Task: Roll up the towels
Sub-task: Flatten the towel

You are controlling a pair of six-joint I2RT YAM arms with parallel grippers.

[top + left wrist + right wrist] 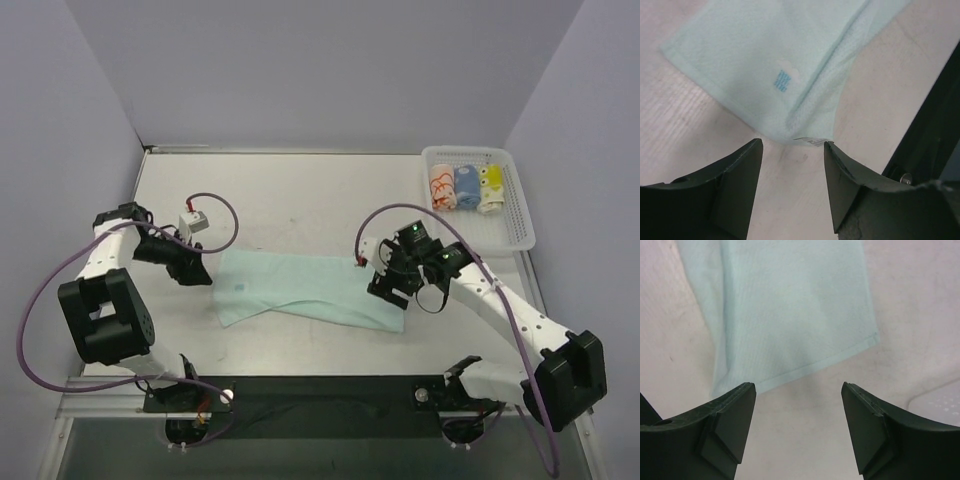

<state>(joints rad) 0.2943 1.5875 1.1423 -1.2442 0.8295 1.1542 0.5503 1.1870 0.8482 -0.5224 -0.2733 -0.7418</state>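
Your left gripper point(792, 146) is spread wide, with the tagged corner of the mint-green towel point(300, 290) just ahead of its fingertips. Your right gripper point(798, 387) is spread too, just short of the opposite end. The towel lies flat, partly folded over itself, mid-desk point(300, 200) toward the near edge. Three rolled towels point(465, 187) sit in the white basket point(518, 225) at the far right corner.

A white slotted plastic basket point(516, 215) sat at the far right corner of the pale grey table top point(300, 190), near the lavender right wall point(590, 120). A small grey box point(192, 222) was mounted on the left arm, and a black strip point(320, 395) ran along the table's near edge.
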